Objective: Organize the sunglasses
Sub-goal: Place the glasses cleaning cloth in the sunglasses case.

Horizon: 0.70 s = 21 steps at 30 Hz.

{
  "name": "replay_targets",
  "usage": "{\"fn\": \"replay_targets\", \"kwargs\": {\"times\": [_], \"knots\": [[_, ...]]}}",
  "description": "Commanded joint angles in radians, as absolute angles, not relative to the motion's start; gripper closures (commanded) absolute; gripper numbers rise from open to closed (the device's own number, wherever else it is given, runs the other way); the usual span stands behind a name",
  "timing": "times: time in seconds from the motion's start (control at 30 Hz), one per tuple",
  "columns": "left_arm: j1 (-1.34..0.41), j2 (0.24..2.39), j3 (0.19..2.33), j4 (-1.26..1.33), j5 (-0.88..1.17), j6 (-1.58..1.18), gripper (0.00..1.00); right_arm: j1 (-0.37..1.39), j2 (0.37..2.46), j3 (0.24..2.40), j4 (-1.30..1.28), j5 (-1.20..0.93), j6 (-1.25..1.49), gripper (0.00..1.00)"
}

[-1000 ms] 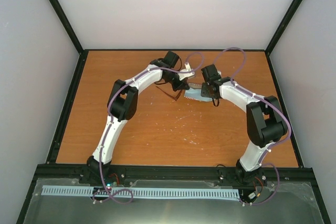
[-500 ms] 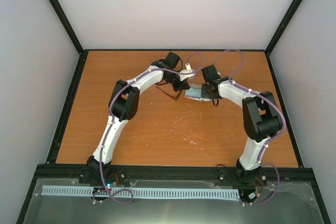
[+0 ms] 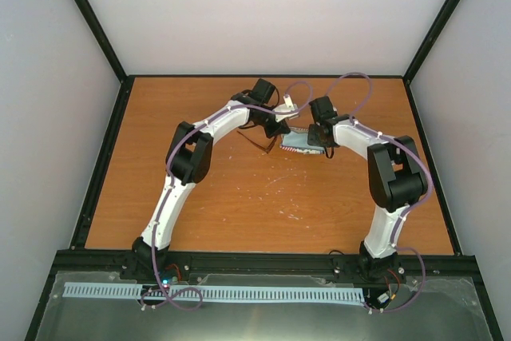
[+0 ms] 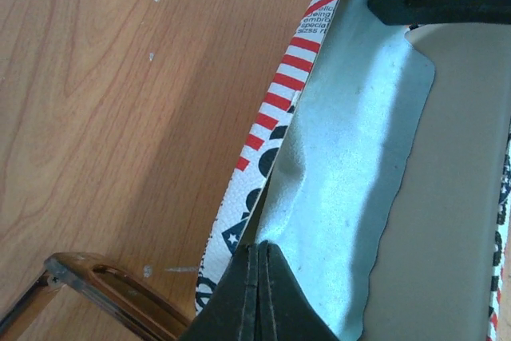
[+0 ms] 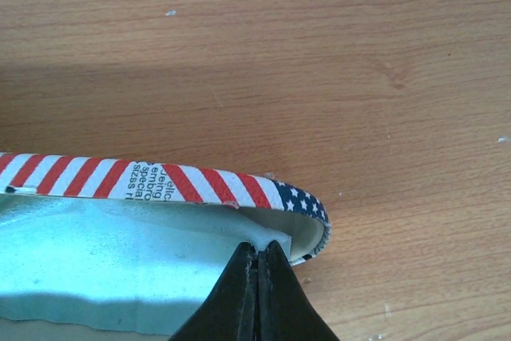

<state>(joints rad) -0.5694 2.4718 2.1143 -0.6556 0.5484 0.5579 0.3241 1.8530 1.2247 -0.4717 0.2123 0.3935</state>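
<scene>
Orange-brown wooden tabletop [image 3: 200, 213] carries the open flag-patterned oblong case [image 4: 275, 109], with the light blue square cloth [image 4: 351, 157] spread inside it. You have the left end effector [image 4: 257, 277] clenched on the cloth's edge at one end of the case. Your right end effector [image 5: 257, 277] is pinched shut on the cloth's corner at the other end. The thin reddish-brown-framed sunglasses [image 4: 112, 285] lie on the tabletop just beside the case, at its 9 o'clock in the top view, ungripped.

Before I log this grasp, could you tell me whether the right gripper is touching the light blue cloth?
Touching: the right wrist view shows the right gripper shut on a corner of the light blue cloth.
</scene>
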Motion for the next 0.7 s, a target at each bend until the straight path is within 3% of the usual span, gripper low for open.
{"fn": "replay_targets", "kwargs": {"times": [0.0,0.67], "knots": [[-0.58,2.469,2.152,-0.628,0.539,0.539,0.99,0.312,1.886,1.267,-0.463,0.199,0.374,0.97],[-0.58,2.409,2.097,-0.56,0.498,0.515,0.99,0.304,1.881,1.286,-0.45,0.197,0.36,0.97]]}}
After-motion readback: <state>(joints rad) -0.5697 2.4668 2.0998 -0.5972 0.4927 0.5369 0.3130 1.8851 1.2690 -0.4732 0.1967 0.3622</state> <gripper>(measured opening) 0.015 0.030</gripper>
